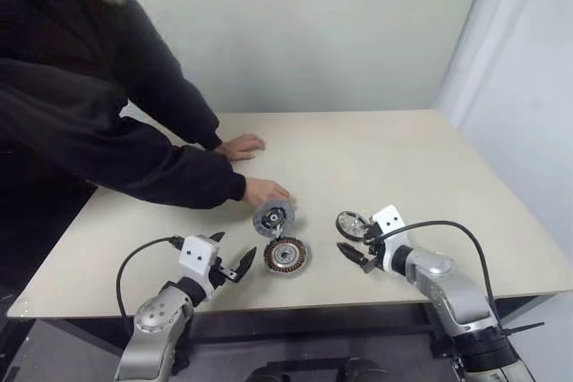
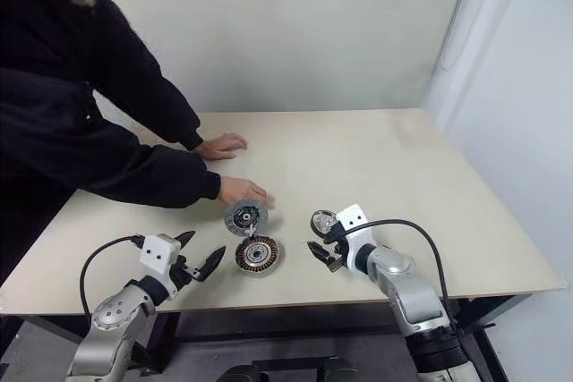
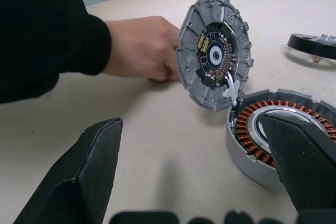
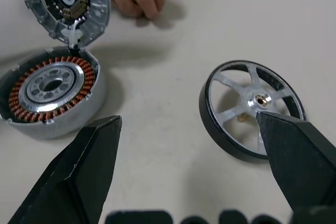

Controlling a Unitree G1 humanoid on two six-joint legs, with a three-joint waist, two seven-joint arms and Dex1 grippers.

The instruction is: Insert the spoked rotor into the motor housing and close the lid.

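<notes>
The motor housing (image 1: 286, 255), ringed with copper windings, lies flat near the table's front edge. The grey lid (image 1: 274, 217) stands tilted on edge just behind it, its inner face showing, and a person's hand (image 1: 266, 191) steadies it from behind. The spoked rotor (image 1: 354, 224), silver spokes in a dark rim, lies flat to the right of the housing. My left gripper (image 1: 235, 248) hangs open just left of the housing, nothing between its fingers. My right gripper (image 1: 352, 241) is open at the rotor's near edge and holds nothing. In the right wrist view the rotor (image 4: 231, 85) lies ahead of the right gripper (image 4: 188, 121).
A person in a dark coat leans over the table's left side, one hand (image 1: 240, 145) resting flat further back. The light wooden table (image 1: 403, 158) meets a wall at the back. A cable (image 1: 448, 225) loops over my right wrist.
</notes>
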